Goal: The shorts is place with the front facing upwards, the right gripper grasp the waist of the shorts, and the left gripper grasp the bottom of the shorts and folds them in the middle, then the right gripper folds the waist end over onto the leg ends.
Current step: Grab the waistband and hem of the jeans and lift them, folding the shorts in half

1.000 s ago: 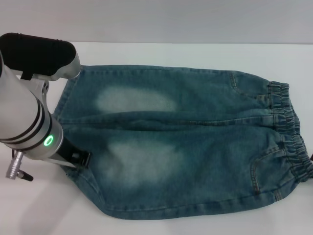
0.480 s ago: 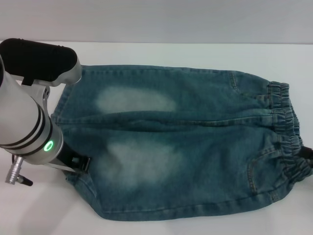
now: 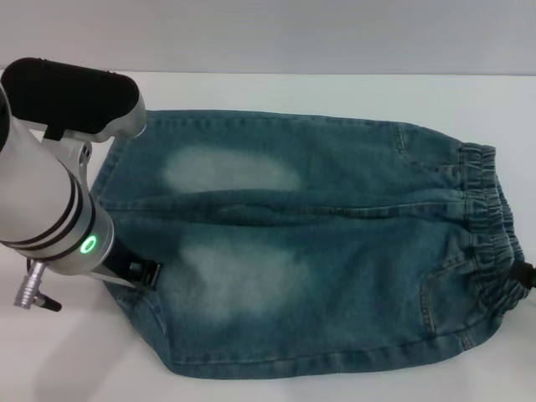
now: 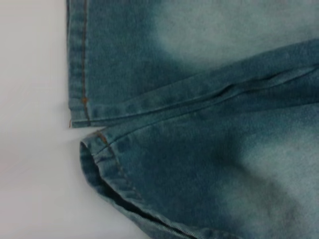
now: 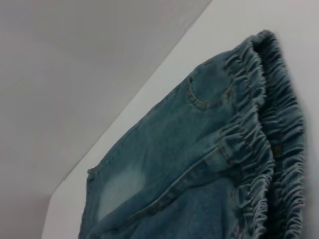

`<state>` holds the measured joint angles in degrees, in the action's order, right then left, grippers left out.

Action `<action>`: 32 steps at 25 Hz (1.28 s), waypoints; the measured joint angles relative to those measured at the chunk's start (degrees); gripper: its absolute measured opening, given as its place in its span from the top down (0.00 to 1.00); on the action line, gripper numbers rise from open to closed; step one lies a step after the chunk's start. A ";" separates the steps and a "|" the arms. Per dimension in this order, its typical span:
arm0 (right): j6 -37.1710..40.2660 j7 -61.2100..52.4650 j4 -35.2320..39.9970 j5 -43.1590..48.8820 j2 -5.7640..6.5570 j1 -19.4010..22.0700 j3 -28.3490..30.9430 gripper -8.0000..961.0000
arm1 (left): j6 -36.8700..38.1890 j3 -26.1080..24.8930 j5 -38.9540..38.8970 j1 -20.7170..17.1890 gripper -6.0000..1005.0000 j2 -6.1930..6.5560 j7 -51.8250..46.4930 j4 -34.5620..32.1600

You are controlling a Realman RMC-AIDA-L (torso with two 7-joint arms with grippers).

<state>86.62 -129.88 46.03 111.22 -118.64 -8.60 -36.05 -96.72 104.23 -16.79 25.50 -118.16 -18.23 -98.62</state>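
Blue denim shorts [image 3: 310,243] lie front up on the white table [image 3: 276,88]. The crinkled waist [image 3: 486,226] points right and the bottom of the shorts [image 3: 107,180] points left. My left gripper [image 3: 136,271], below the green-lit arm, is shut on the near leg hem [image 4: 99,169], which gapes slightly off the table. The far leg hem [image 4: 77,64] lies flat. Only a black tip of my right gripper [image 3: 528,273] shows at the right edge, closing on the bunched near corner of the waist [image 5: 259,149].
The white table edge meets a grey wall [image 3: 268,33] behind the shorts. Bare table shows to the left of the hems [image 4: 30,124] and along the near side [image 3: 84,368].
The near waist corner has been drawn inward and bunched up. The left arm stayed in place, and the near leg hem with it.
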 joint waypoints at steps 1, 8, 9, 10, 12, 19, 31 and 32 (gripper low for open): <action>0.19 0.10 0.03 -0.04 0.01 -0.10 0.00 0.71 | 0.07 0.02 0.00 0.02 0.97 -0.01 0.03 0.00; 0.35 0.11 0.42 0.03 0.06 -0.47 -0.31 0.97 | 0.59 0.09 0.00 -0.06 0.97 0.08 0.26 0.00; 0.36 0.11 0.48 0.05 0.07 -0.49 -0.32 0.98 | 0.70 0.09 0.00 -0.08 0.97 0.10 0.32 0.00; 0.40 0.11 0.53 0.06 0.08 -0.49 -0.32 0.98 | 0.90 0.07 0.00 -0.16 0.97 0.10 0.48 0.00; 0.60 0.11 0.56 0.08 0.08 -0.52 -0.33 0.98 | 1.59 -0.02 -0.02 -0.39 0.97 0.06 0.88 0.00; 2.19 0.15 1.25 -0.37 0.08 -0.68 -0.08 0.99 | 4.00 0.13 -0.22 -0.70 0.97 -0.01 1.44 -0.14; 6.43 1.25 0.39 -7.20 0.29 -1.14 4.72 0.99 | 16.76 -1.18 0.01 -6.15 0.97 0.15 3.27 -1.39; 6.45 1.26 0.19 -7.26 0.22 -1.34 4.92 0.99 | 18.07 -1.41 -0.01 -6.79 0.97 0.17 3.49 -1.51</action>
<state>93.06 -128.63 46.22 103.97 -118.42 -9.94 -31.13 -78.65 102.82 -16.79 18.71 -117.99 -14.75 -100.13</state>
